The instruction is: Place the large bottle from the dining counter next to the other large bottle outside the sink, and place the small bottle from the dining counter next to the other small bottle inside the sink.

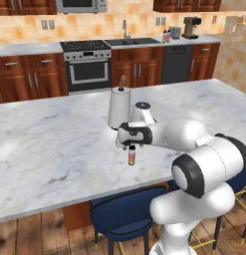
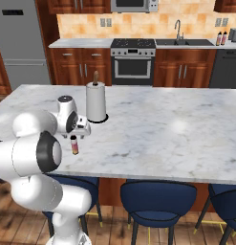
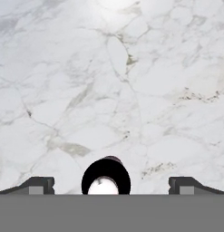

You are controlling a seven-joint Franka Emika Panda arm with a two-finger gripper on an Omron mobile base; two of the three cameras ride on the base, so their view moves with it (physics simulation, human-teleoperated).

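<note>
One small bottle (image 1: 131, 156) stands upright on the marble tabletop (image 1: 55, 144), near its front edge, and the claw (image 1: 130, 143) hangs directly above it. In the left base view the bottle's dark cap sits just under the claw's dark body, and its orange and pink body shows below. In the hand view the small bottle (image 3: 106, 176) appears from above as a dark round cap with a pale centre, lying between the two fingertips (image 3: 38, 185), which stand far apart on either side and are not touching it. The claw is spread wide and holds nothing.

From the right base view the claw (image 2: 74, 133) points down at the small bottle (image 2: 74, 145), and a paper towel roll (image 2: 96, 101) stands on the tabletop (image 2: 177, 129) just beyond and to the right of them.

Across the kitchen, on the far counter (image 1: 25, 49), two more bottles (image 1: 166, 36) stand close together just right of the sink (image 1: 132, 41) beside a stove (image 1: 86, 62). Blue stools (image 1: 125, 214) stand under the near edge of the tabletop.
</note>
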